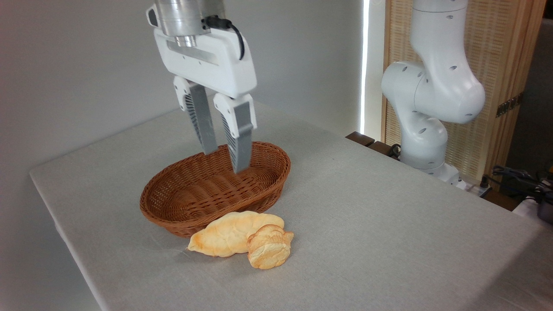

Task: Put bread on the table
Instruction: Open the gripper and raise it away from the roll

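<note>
The bread (268,247) lies on the desk (389,224); the hand (225,162) hangs above the basket (181,207), fully open, holding nothing.

A: One fixed view only, so nothing shared with a second. It sits off a table (389,242) corner, raised, looking down and across at an angle.

B: Facing?

A: Toward the back wall (77,65) and the slatted screen (505,86) at right. The arm's base (425,160) stands at the far right edge.

B: How near?

A: Close. The basket (207,194) sits mid-frame, the gripper (224,160) hangs above it, and the arm is cut off at the top. The table's near edge runs out of frame.
</note>
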Motion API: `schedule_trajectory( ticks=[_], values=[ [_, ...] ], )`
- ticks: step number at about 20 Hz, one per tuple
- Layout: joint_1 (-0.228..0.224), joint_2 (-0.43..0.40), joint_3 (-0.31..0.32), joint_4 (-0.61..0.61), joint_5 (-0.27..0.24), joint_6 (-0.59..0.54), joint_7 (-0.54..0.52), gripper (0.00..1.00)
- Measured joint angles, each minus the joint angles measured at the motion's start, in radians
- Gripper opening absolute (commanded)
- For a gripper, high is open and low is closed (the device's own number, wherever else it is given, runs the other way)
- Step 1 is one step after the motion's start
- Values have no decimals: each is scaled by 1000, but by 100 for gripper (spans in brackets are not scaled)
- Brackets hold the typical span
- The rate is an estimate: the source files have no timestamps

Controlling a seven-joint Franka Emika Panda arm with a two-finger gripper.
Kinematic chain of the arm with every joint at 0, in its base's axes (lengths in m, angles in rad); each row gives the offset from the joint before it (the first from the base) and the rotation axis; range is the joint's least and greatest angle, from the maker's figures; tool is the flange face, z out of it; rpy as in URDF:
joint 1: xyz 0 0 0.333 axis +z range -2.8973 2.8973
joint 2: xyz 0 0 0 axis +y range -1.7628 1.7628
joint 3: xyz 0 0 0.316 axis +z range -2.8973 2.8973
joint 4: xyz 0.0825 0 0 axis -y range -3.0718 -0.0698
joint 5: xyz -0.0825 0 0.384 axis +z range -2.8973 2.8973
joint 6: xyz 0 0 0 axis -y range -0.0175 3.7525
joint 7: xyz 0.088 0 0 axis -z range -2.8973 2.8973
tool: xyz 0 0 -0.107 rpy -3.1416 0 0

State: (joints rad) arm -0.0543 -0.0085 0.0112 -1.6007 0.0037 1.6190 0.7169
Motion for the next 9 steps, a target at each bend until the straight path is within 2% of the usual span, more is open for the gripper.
schedule_trajectory(
  ticks=[2, 9],
  values=[
    [0, 4, -5, 1, -21, -1, -13, 100],
    [11, 11, -4, 0, -24, -4, -13, 100]
  ],
)
